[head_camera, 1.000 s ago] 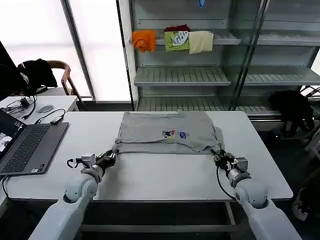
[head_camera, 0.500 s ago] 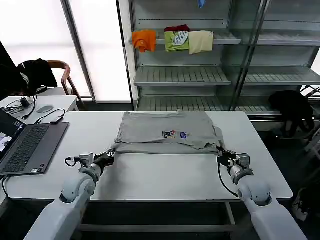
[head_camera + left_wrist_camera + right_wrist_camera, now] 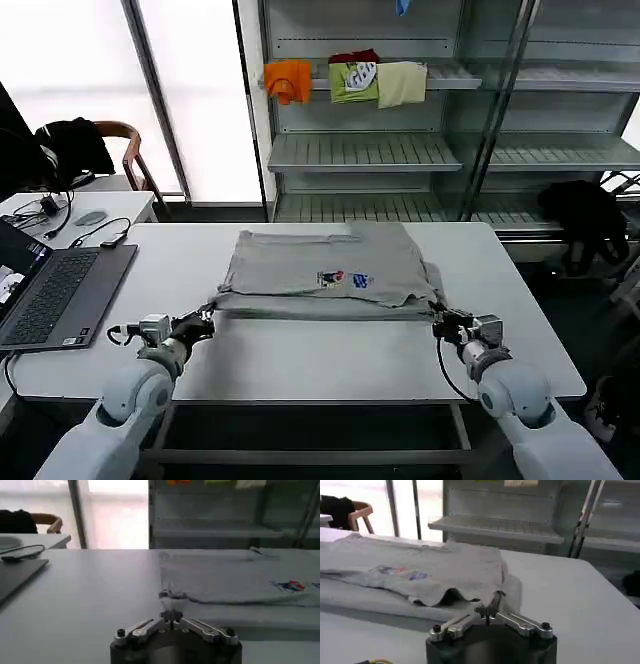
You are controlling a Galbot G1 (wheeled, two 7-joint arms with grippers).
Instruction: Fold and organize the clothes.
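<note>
A white table (image 3: 330, 360) in front of metal shelving (image 3: 365, 150) carries a light grey shirt (image 3: 325, 275), laid flat across the table's far half (its small chest print faces up). The shirt's near-left corner is pinched by the left gripper (image 3: 205, 322), its fingers pressed together on the cloth, while the near-right corner is clamped likewise by the right gripper (image 3: 440, 323). A laptop (image 3: 50, 290) is seen left of the shirt.

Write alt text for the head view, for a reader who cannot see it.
A light grey shirt lies flat on a white table, its near corners pinched by the left gripper and right gripper. A laptop sits on the robot's left; folded garments rest on a shelf behind.
</note>
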